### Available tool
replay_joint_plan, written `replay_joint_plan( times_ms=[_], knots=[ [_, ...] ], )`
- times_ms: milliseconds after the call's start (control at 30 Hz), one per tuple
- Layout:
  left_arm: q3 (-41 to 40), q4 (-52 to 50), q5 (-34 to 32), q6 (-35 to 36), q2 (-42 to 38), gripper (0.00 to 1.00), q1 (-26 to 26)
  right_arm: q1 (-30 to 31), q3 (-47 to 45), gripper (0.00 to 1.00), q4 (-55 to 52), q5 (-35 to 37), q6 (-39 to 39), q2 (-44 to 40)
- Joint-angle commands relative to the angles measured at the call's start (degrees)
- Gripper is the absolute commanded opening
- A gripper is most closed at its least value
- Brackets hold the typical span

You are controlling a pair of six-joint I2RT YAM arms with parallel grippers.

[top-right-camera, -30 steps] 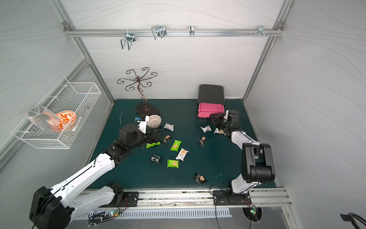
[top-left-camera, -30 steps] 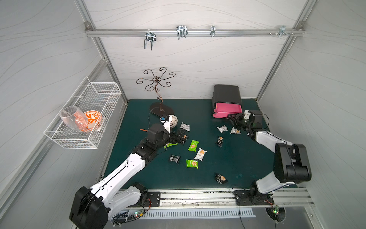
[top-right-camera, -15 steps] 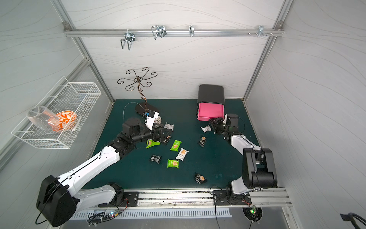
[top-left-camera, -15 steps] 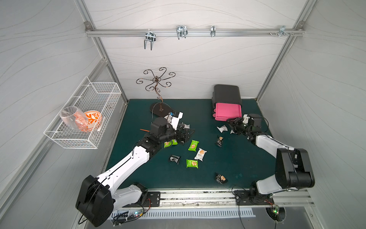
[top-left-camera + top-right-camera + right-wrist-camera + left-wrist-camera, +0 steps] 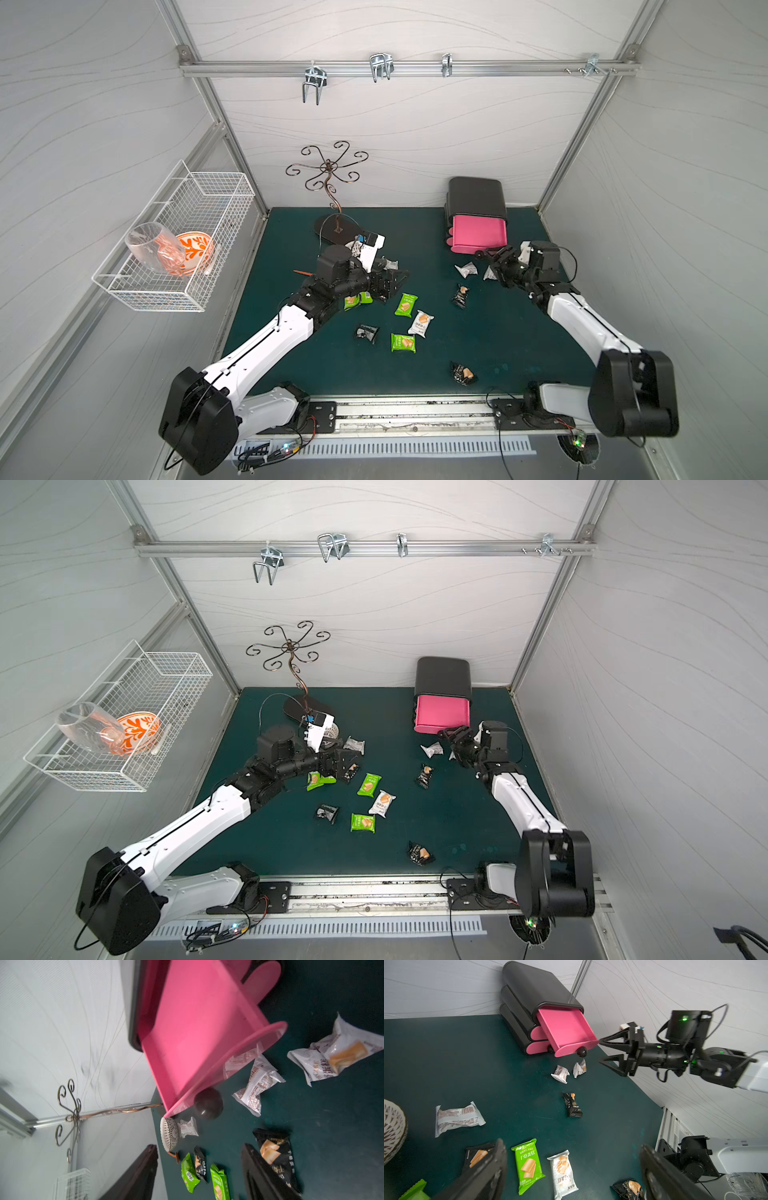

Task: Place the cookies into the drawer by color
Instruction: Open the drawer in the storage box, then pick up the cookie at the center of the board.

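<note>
Jaws on your right arm are standing apart, gripping nothing, just beside the knob of the open drawer; two white packets are lying on the table beneath that drawer's front, nearest this arm.

Clutter at the edges
A wire basket holds a glass and an orange bowl; a metal stand rises from the tabletop.

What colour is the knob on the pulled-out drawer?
Black. The knob on the pink top drawer shows best in the left wrist view.
</note>
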Motion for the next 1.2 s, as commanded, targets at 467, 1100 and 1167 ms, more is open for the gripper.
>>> replay_joint_plan(
  times_ms=[467,1100,1167],
  knots=[
    [3.70,-4.30,-2.63,4.18,0.28,0.99,-2.79,25.73,5.85,0.60,-19.48,27.36,-23.77,13.81],
    [3.78,-5.34,-3.34,5.19,1.15,0.99,-3.27,26.03,12.36,0.19,-20.29,34.50,-24.23,29.87],
    [3.87,-4.99,-3.30,5.02,1.35,0.99,-3.22,25.97,11.92,0.11,-20.90,34.57,-24.59,29.45]
  ],
)
